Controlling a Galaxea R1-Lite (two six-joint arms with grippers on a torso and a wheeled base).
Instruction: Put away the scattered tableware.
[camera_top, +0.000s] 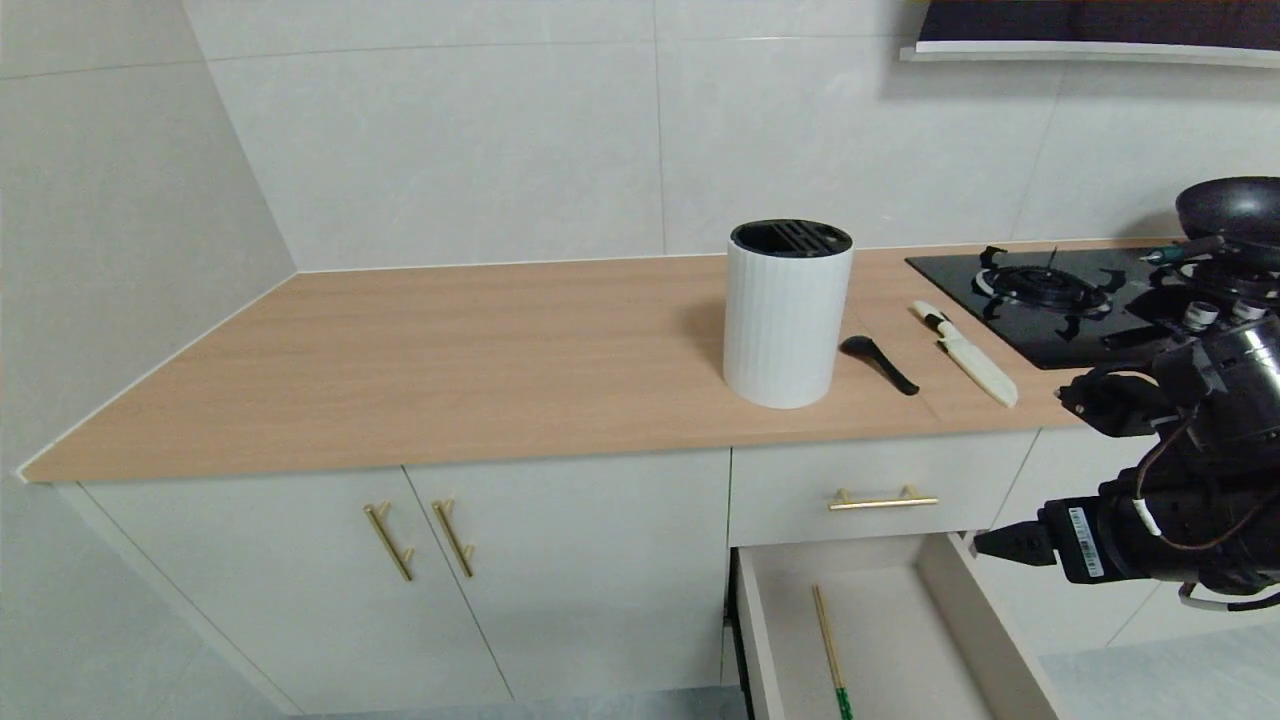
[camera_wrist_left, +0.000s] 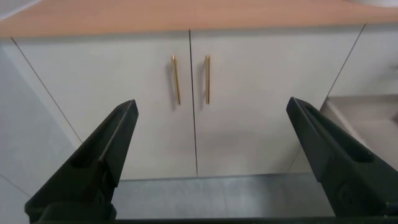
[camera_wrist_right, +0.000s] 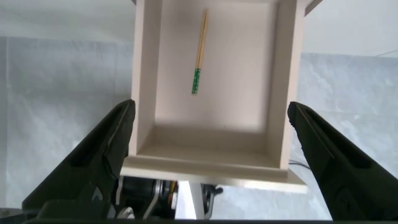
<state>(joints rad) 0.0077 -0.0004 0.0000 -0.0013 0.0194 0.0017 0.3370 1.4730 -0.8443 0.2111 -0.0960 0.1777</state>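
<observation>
A black spoon and a cream-bladed knife lie on the wooden counter, just right of a white ribbed utensil holder with a black slotted top. Below them a drawer stands pulled out, with a pair of chopsticks with green ends lying inside. My right gripper hangs open beside and above the drawer's right wall, holding nothing. From its wrist I look down into the drawer at the chopsticks, right gripper spread wide. My left gripper is open and empty, facing the cabinet doors.
A black gas hob sits at the counter's right end with a dark pan on it. A shut drawer with a gold handle is above the open one. Two gold door handles mark the lower cabinet. A tiled wall backs the counter.
</observation>
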